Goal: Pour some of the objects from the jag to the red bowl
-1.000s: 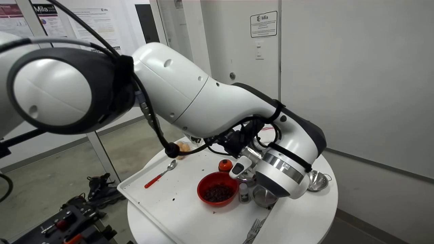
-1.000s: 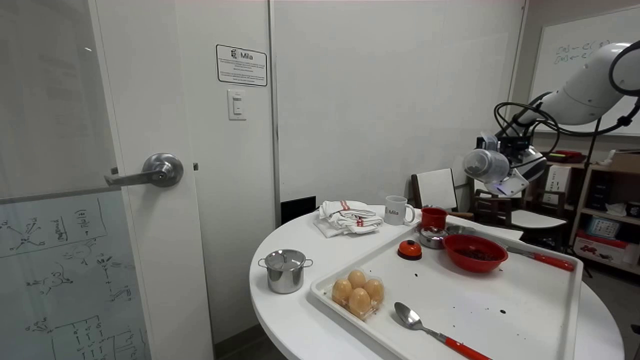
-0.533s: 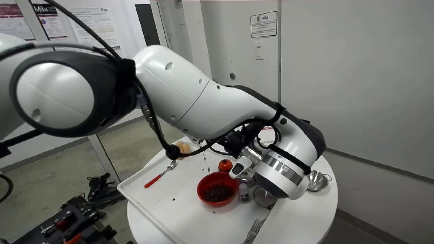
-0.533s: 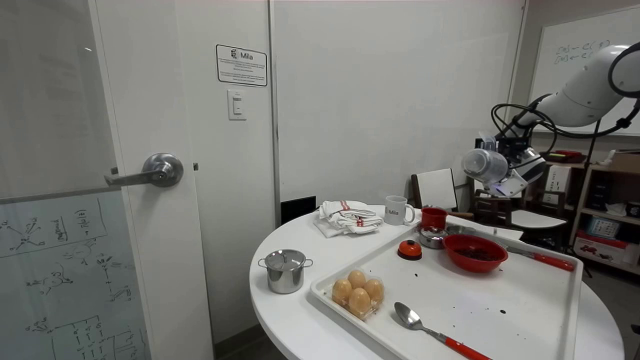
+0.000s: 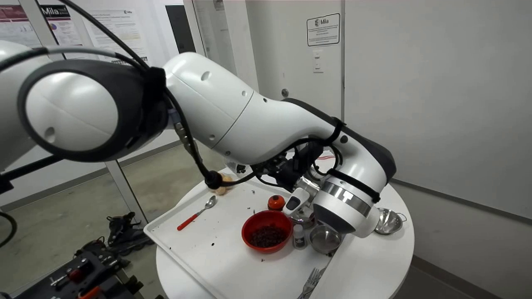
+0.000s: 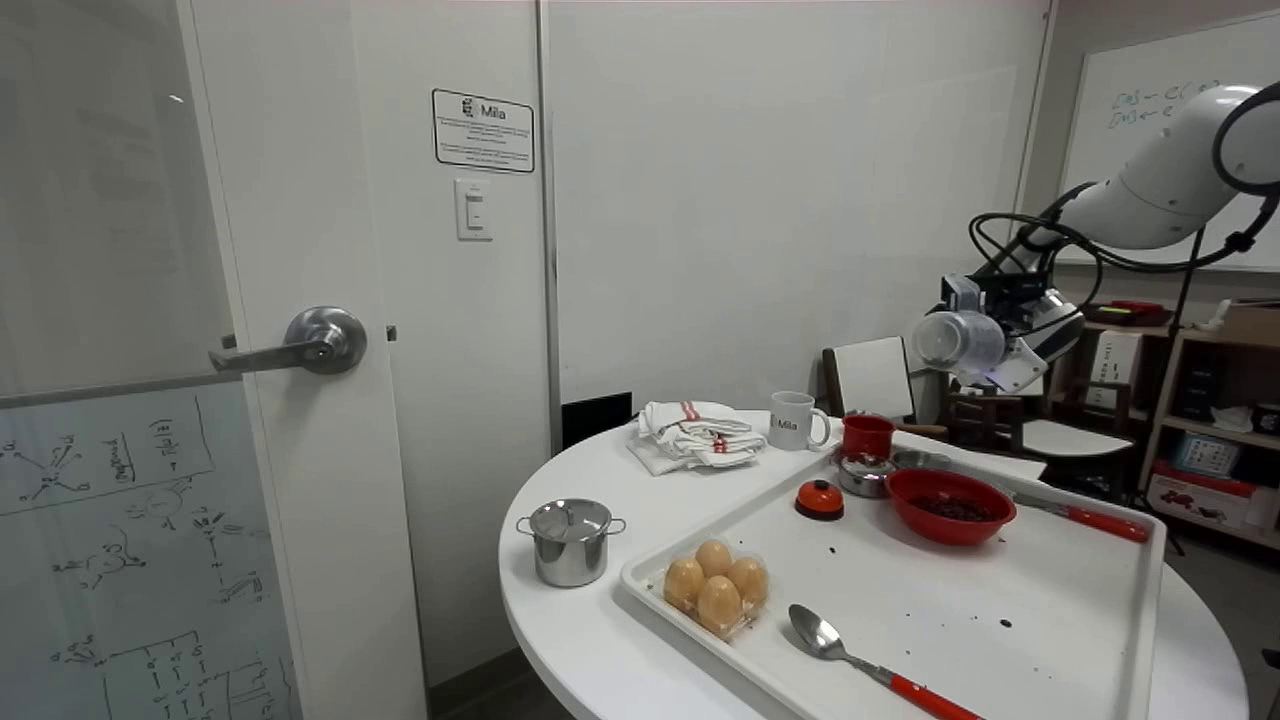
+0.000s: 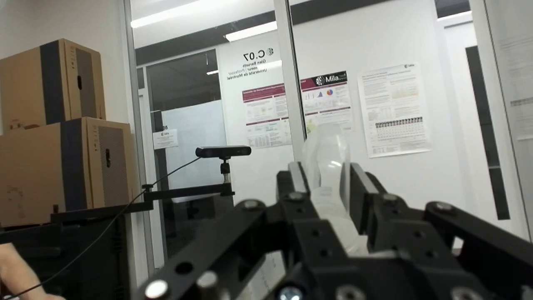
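Note:
The jag (image 6: 957, 342) is a whitish-clear plastic cup, lying tilted on its side in the air high above the tray. My gripper (image 7: 325, 171) is shut on the jag's clear upper part (image 7: 331, 146), which sits between the finger pads. In an exterior view the arm hides most of the jag, and dark pieces (image 5: 241, 168) show at its visible end. The red bowl (image 5: 266, 217) stands below on the tray with a heap of dark small pieces in it; it also shows in an exterior view (image 6: 945, 532). A few specks hang in the air behind the bowl.
The white tray (image 6: 1090, 620) holds eggs (image 6: 718, 600), a spoon (image 6: 818, 630), an orange-topped bell (image 6: 820, 498), a small bottle (image 5: 299, 237) and metal cups (image 5: 325, 240) beside the bowl. A red mug (image 6: 868, 436), a white mug (image 6: 791, 420), towels (image 6: 700, 436) and a metal pot (image 6: 571, 545) stand around it.
Dark pieces were falling from the jag half a second ago; fewer are in the air now. The arm and jag have shifted slightly, leftward in one exterior view. The bowl has not moved.

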Controlling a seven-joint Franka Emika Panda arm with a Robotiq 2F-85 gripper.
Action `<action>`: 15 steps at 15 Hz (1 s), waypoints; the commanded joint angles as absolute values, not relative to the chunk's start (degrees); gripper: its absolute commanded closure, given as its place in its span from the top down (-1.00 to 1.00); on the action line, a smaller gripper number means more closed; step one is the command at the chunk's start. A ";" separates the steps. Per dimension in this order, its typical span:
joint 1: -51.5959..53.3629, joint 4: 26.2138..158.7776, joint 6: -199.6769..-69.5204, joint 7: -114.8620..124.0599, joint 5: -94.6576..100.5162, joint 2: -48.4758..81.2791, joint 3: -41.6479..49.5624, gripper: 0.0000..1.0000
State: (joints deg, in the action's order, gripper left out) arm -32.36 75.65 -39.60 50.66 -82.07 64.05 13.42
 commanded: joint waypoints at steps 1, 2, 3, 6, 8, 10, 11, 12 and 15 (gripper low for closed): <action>-29.56 75.84 -43.11 48.73 -78.82 62.09 15.59 -0.79; -28.82 75.99 -44.36 48.51 -77.96 61.69 16.06 -0.79; -27.92 76.28 -45.80 48.19 -76.80 61.09 16.67 -0.79; -25.15 77.22 -50.98 47.42 -72.53 59.17 18.33 -0.79; -23.14 78.05 -55.02 47.05 -68.99 57.56 19.31 -0.79; -20.93 79.69 -59.53 46.31 -65.46 55.28 20.01 -0.79; -19.78 80.61 -62.10 46.28 -63.92 54.13 20.27 -0.79; -18.54 81.78 -64.83 46.23 -62.35 52.78 20.47 -0.79; -14.46 86.53 -74.39 46.29 -58.11 47.98 20.62 -0.80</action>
State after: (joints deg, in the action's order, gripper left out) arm -18.79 79.01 -66.25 47.99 -62.33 54.64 19.59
